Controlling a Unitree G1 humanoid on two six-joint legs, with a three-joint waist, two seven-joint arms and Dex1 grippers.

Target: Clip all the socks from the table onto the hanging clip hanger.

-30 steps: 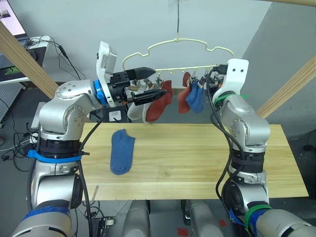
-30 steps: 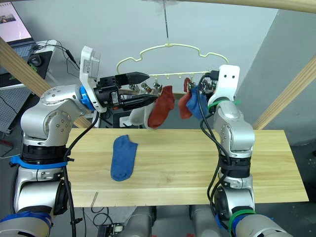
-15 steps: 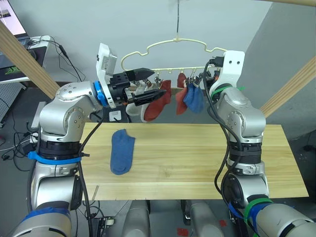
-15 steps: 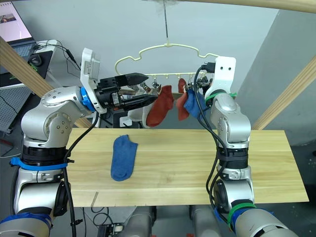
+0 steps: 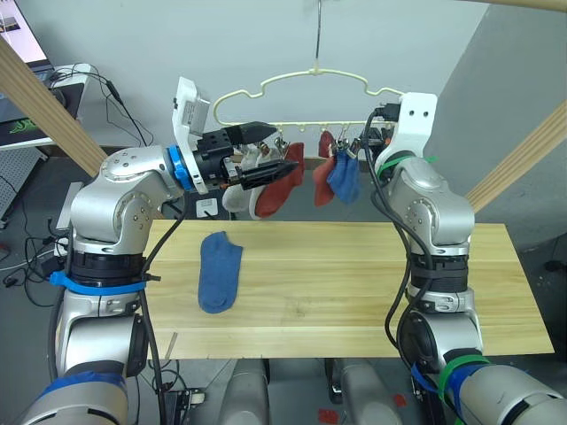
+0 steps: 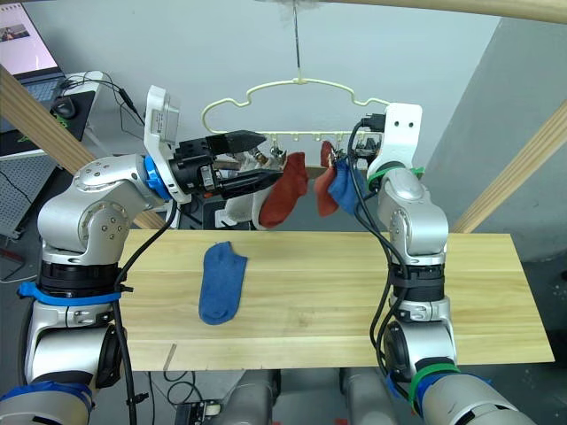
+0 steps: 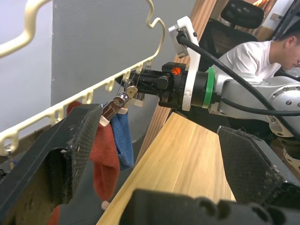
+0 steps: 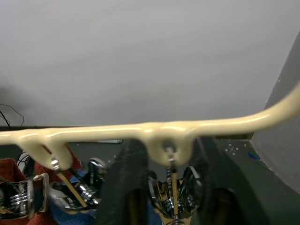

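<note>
A blue sock (image 5: 219,270) lies flat on the left part of the table (image 5: 354,283). The cream clip hanger (image 5: 315,71) hangs above the table's far edge. From its clips hang two pale grey socks (image 5: 237,197), two rust-red socks (image 5: 275,190) (image 5: 322,184) and a blue sock (image 5: 345,180). My left gripper (image 5: 276,150) is open and empty, level with the hanger's left clips and in front of the grey socks. My right gripper (image 5: 365,143) is raised to the clips at the bar's right end; a clip (image 8: 171,185) sits right in front of it.
Slanted pale wooden beams stand at the left (image 5: 44,97) and right (image 5: 523,159) of the table. A desk with cables and a screen (image 5: 22,53) is at the back left. A seated person (image 7: 255,56) is beyond my right arm.
My right arm has risen and moved left to the hanger's right clips. The hanger and its socks have swung slightly left. My left arm has hardly moved.
</note>
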